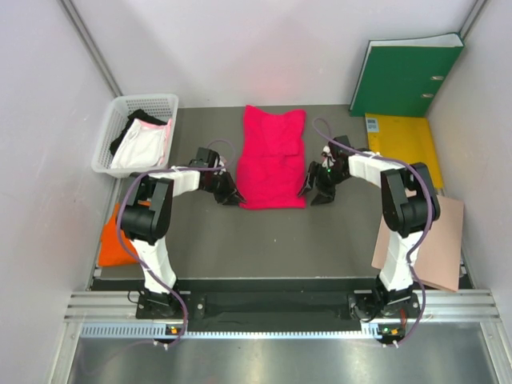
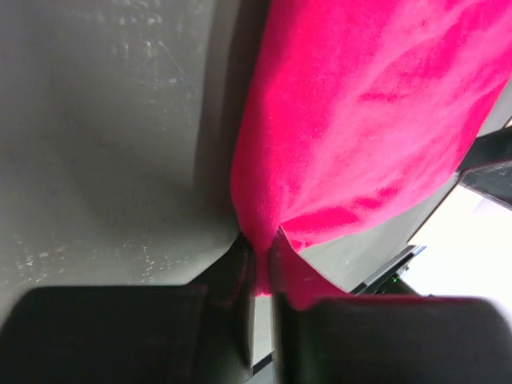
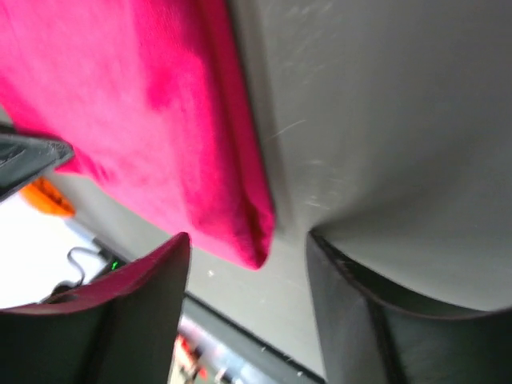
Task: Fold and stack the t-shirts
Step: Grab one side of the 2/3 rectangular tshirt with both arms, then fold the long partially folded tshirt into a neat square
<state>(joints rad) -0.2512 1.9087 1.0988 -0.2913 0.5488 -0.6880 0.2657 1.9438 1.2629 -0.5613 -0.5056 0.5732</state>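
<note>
So, by our reckoning we're about halfway through the magenta shirt [image 1: 272, 156]. It lies flat mid-table, already folded into a long narrow strip with no sleeves sticking out. The left gripper [image 2: 256, 268] is pinching its near-left corner, cloth squeezed between the fingers. The right gripper [image 3: 250, 256] sits at the near-right corner with its fingers spread wide. The corner is between them but not grabbed. Our guess is the next bit is folding the near end over toward the far end, once the right side bites too.

Done so far: the orange shirt [image 1: 114, 240], folded small at the left edge, partly hidden behind the left arm. Left to do: the white-pink shirt [image 1: 144, 146] and the black one [image 1: 138, 117], both crumpled in the basket [image 1: 152, 98] at far left. Nothing's stacked yet.

The table [image 1: 200, 232] is dark grey and a bit scuffed in the wrist views, with white walls on three sides. A green binder [image 1: 404, 76] leans at far right, with a yellow folder [image 1: 400, 140] in front of it. A tan sheet [image 1: 444, 240] hangs off the right edge.
</note>
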